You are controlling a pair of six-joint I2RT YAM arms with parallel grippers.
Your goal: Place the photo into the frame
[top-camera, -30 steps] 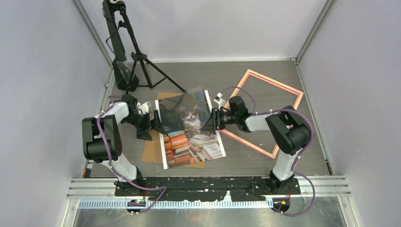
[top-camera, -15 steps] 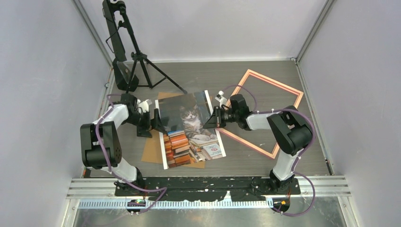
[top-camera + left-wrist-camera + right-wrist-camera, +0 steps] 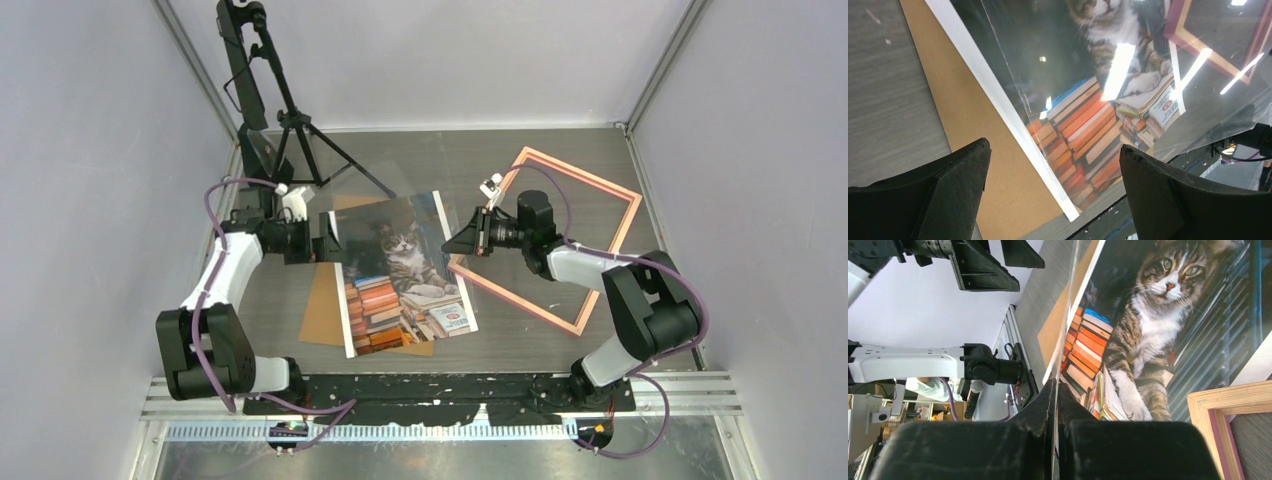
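Tilted clear sheet (image 3: 385,195) hangs over far half of photo (image 3: 405,300), blocking top approach. Right hand (image 3: 450,243) fills gap between photo and frame (image 3: 580,185). Tripod (image 3: 300,130) crowds far-left of bench (image 3: 450,150).

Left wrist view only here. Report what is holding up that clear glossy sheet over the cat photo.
Observer: The right claw is shut on one edge of the clear glossy sheet; the right wrist view shows it edge-on.
Operator: Give me the frame's whole position.
Observer: The salmon-pink rectangular frame lies flat to the right of the glossy cat-and-books photo. It is empty, with table showing through.
Operator: Name what stands at the far left.
Observer: A black tripod stands at the far-left corner of the grey table.
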